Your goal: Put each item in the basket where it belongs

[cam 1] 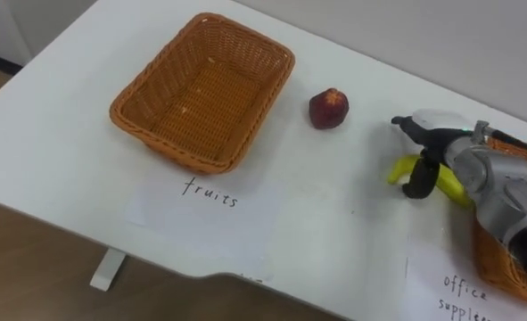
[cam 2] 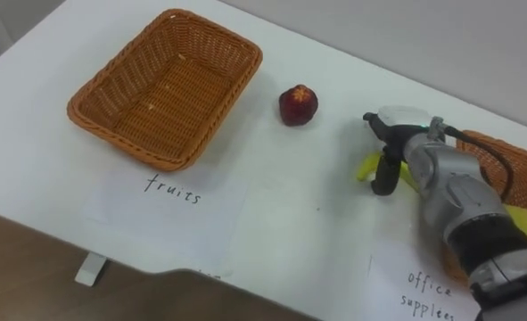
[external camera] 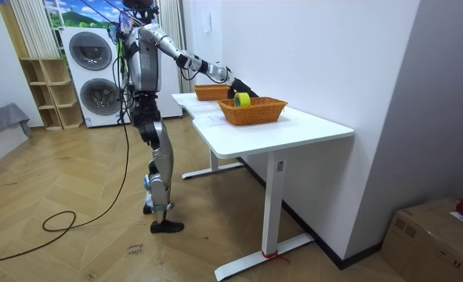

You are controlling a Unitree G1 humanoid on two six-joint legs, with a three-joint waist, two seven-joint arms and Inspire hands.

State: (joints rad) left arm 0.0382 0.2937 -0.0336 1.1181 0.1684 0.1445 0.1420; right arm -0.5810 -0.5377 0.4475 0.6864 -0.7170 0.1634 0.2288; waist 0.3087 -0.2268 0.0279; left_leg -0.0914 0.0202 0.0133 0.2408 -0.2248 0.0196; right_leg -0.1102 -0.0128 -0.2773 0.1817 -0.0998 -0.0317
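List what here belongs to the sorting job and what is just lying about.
Belongs to the job:
fruits basket, red fruit, banana with the right hand at it, office supplies basket, yellow roll inside it, paper label.

Just lying about:
washing machines, shelf, cardboard box.

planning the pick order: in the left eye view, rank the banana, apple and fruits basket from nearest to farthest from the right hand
1. banana: right under the right hand, whose fingers are open over it, on the table's right.
2. apple: to the hand's left, mid table.
3. fruits basket: farthest left, beyond the apple.
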